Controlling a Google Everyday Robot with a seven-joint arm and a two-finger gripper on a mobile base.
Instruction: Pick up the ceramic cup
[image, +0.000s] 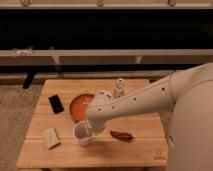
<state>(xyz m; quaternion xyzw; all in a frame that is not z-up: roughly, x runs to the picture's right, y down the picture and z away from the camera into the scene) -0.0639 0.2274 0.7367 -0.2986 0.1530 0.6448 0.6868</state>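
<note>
Smooth round white ceramic cup (81, 133) on slatted wooden table (100, 150), just in front of glossy orange bowl (80, 105). Gripper (90, 129) right at cup's rim, touching or nearly so. Cannot tell about finger spread.

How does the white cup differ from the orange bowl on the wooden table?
The cup is white and small; the bowl is orange-brown and clearly wider. The cup stands near the front of the table, and the bowl sits behind it, toward the middle. The tool is down at the cup, partly covering it, while nothing touches the bowl. Both are round, open on top and upright.
</note>
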